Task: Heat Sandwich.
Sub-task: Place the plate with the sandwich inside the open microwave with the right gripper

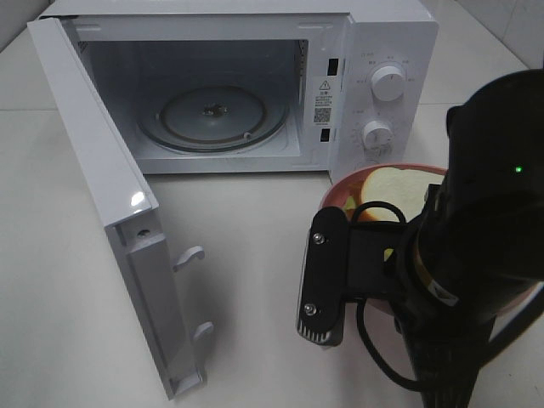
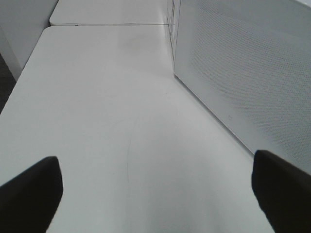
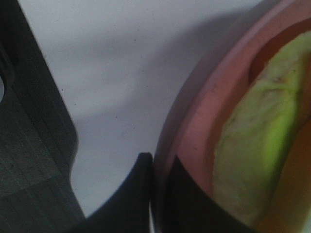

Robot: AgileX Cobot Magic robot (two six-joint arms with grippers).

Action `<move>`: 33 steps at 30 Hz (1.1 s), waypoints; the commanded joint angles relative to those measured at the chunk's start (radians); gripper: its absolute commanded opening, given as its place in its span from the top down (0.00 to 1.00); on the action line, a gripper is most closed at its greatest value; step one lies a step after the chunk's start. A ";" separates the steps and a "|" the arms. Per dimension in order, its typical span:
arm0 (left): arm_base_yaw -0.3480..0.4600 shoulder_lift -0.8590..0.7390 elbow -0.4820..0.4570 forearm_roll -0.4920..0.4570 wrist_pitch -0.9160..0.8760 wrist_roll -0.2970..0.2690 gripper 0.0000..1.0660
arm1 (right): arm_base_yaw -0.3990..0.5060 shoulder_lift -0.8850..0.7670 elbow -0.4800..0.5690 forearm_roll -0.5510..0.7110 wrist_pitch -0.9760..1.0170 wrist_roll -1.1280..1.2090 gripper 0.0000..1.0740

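Pink plate [image 3: 194, 121] rim sits pinched between the right gripper's [image 3: 159, 169] two dark fingers, one outside the rim and one inside. The jaws are nearly together, clamped on the plate's edge. The sandwich [image 1: 391, 189] lies on that plate, just in front of the microwave's [image 1: 374, 51] control side and right of the open cavity. The arm hides most of it in the high view (the wrist view gives only green lettuce and a bit of orange filling). The door [image 1: 93, 144] is swung wide and the glass turntable [image 1: 212, 119] is bare. The left gripper [image 2: 155, 191] is spread apart, holding nothing, low over the table [image 2: 107, 97] beside a white perforated panel [image 2: 243, 73]; can't tell whether that is door or side wall.

Risks, as I judge them:
- The grip is on one edge only, so the plate's far side may sag on lifting. A tilt would let the sandwich slide or shed its top slice.
- The thin rim could slip out of the pinch if the lift is jerky.
- The route to the cavity runs left past the control panel, so the plate could clip the front frame or cavity lip if carried too low.
- Set down off-centre on the turntable, the plate may foul the cavity wall or block the door.
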 commanded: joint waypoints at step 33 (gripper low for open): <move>0.003 -0.028 0.003 -0.003 -0.009 -0.006 0.05 | -0.041 -0.006 0.006 -0.045 -0.309 -0.625 1.00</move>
